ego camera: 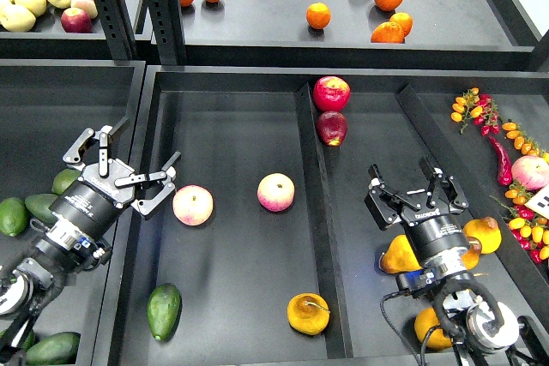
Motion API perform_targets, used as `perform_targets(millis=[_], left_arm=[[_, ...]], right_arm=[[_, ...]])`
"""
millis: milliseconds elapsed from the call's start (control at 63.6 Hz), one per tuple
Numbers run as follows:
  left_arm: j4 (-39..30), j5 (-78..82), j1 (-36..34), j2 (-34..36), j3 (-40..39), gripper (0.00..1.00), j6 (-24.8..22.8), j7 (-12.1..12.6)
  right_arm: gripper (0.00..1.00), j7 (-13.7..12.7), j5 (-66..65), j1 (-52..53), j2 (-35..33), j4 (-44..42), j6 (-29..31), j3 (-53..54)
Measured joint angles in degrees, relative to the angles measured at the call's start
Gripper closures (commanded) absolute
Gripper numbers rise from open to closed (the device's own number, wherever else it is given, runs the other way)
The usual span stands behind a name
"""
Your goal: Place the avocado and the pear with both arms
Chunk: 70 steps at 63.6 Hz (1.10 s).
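Note:
The dark green avocado [163,311] lies at the front left of the middle bin [232,126]. The yellow-orange pear [308,314] with a thin brown stem lies at the front right of the same bin, beside the divider [314,212]. My left gripper [129,160] is open and empty over the bin's left wall, just left of a peach and well behind the avocado. My right gripper [410,179] is open and empty over the right bin, behind and to the right of the pear.
Two pink-yellow peaches [193,205] [275,192] lie mid-bin. Two red apples [331,92] sit at the divider's far end. Other avocados [13,216] lie in the left bin, and more pears [483,233] lie under my right arm. Oranges [318,15] are on the shelf, and chillies and small tomatoes [502,160] at far right.

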Motion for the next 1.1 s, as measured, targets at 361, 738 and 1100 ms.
perform_targets(millis=[361,738,1100], left_arm=[[-1.04,2.87,-9.48,8.99,16.6,0.01,1.5,0.15],[-0.77,2.8,-26.9,16.65,40.23,0.01,1.5,0.12],[-0.28,2.69,-42.94,17.17,65.55,0.01,5.78,0.13]], right_arm=[[0.01,0.08,1.26,5.84,0.0,-1.01,-2.99,-0.51],[0.01,0.06,5.33,11.37,0.0,-2.12,-8.08,-0.51],[0.01,-0.02,7.16,17.83,0.0,-7.57,-9.96,0.22]])
